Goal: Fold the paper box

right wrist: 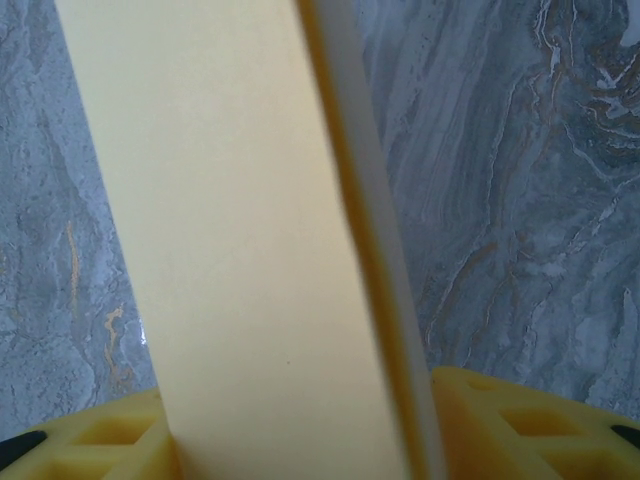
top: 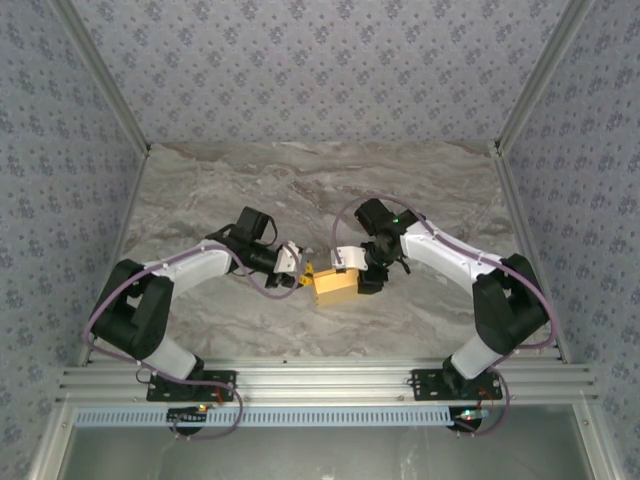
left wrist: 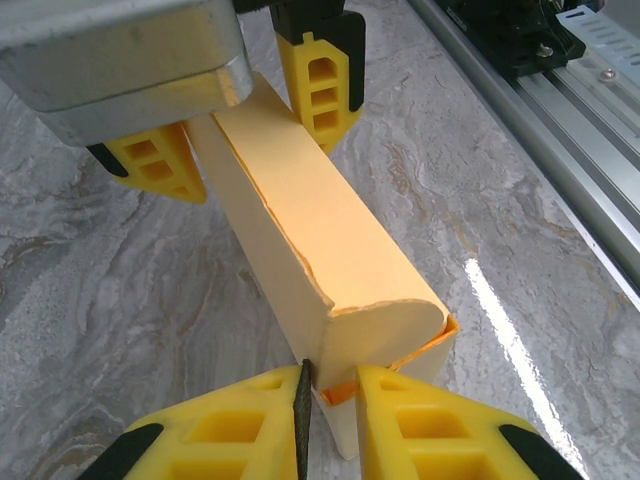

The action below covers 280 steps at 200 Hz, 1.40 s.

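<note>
On the near half of the counter, midway between the arms, the left tool is part shut at the box, its fingers apart around thin card at its near end. The box, folded up, runs away from it. The right tool straddles the far end; gripping or loose, I cannot tell.

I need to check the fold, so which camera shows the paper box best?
Left wrist: the box shows nearly whole and sharp, with its rounded end flap. Top external has the box small, detail lost; right wrist is too close, one blurred face.
</note>
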{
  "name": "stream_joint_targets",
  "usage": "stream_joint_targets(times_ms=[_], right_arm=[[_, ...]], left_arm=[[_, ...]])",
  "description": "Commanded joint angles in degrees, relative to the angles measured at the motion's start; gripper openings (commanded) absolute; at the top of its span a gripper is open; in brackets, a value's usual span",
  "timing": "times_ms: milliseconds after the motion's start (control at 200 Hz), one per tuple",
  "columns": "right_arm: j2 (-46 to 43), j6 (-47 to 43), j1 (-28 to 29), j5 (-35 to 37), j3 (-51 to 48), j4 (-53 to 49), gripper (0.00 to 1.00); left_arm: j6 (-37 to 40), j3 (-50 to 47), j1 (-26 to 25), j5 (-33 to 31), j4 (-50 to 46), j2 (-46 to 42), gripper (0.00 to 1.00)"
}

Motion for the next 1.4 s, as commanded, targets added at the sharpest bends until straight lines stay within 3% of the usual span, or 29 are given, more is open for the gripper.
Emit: stream_joint_targets(times_ms=[0, 395, 505, 1394], right_arm=[[-2.14, -0.86, 0.28, 0.39, -0.97, 0.97, 0.58], [-2.02, -2.46, 0.38, 3.36, -3.45, 2.88, 0.49], [-1.3, -2.33, 0.01, 3.2, -3.47, 2.55, 0.48], [3.79, -1.96, 0.28, 1.18, 0.58, -3.1, 0.46]], left_arm=[[0.33, -0.81, -0.41, 0.66, 0.1, -1.9, 0.2], [-3.36, -3.04, 0.97, 1.21, 5.47, -5.3, 0.25], [-5.43, -4.63, 1.69, 1.61, 9.01, -6.62, 0.37], [-4.89, 0.42, -0.22, 4.95, 8.42, -1.36, 0.33]])
